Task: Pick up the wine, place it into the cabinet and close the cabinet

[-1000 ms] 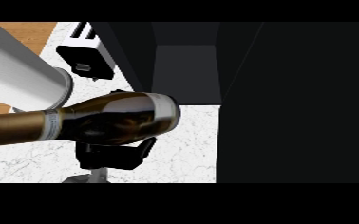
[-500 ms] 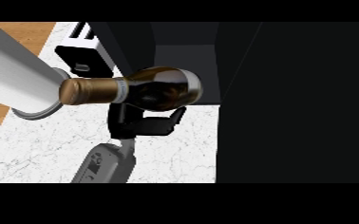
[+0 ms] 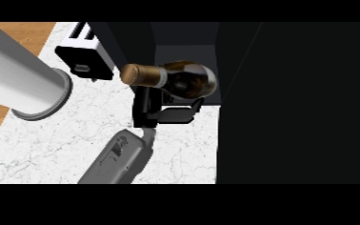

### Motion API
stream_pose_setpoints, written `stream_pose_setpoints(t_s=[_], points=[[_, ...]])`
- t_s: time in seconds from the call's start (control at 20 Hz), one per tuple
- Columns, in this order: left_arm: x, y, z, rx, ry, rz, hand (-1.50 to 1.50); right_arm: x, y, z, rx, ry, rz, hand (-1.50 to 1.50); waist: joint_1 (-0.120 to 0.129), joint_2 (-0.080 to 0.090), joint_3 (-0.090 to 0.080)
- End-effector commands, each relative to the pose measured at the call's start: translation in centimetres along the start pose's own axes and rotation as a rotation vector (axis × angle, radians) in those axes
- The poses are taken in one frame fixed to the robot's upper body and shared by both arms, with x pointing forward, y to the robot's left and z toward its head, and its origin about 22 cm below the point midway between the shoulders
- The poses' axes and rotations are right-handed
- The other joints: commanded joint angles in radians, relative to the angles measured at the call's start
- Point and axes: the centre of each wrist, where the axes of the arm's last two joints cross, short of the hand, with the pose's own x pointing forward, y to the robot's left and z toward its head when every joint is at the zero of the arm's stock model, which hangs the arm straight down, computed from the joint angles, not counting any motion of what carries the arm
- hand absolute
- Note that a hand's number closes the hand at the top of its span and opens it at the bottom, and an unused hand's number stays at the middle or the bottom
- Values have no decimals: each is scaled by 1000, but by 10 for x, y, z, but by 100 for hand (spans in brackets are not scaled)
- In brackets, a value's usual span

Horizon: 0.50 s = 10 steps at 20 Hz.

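Bottle: dark glass wine bottle (image 3: 179, 78) with gold-brown capped neck, frame centre, against the black cabinet (image 3: 281, 100).
Hand: black hand (image 3: 165, 109) clamped around the bottle from below.
Desk: white marble (image 3: 49, 148).

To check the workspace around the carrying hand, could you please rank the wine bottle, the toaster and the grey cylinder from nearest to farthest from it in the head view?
From the hand:
1. Wine bottle, in its grasp, at the cabinet opening.
2. Toaster, upper left on the counter.
3. Grey cylinder, far left.

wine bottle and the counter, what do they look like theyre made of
Wine bottle: likely dark glass, glossy, given the bright reflections on its body; the top looks like matte brownish foil or cork. Counter: seems marble-like stone, white with thin grey veins.
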Motion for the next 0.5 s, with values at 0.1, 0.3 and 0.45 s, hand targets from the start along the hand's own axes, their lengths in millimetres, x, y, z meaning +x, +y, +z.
stream_pose_setpoints(t_s=[0.1,0.3,0.45], points=[[-20,2,-2,58,36,-6,150,-1,1,9,11,-8,-2,-150,0,0,0],[-48,2,5,51,48,-39,150,-1,-10,-15,5,-20,18,-150,-3,2,0],[-53,-7,12,73,80,-23,150,-9,5,-4,-5,-3,9,-150,-5,1,0]])
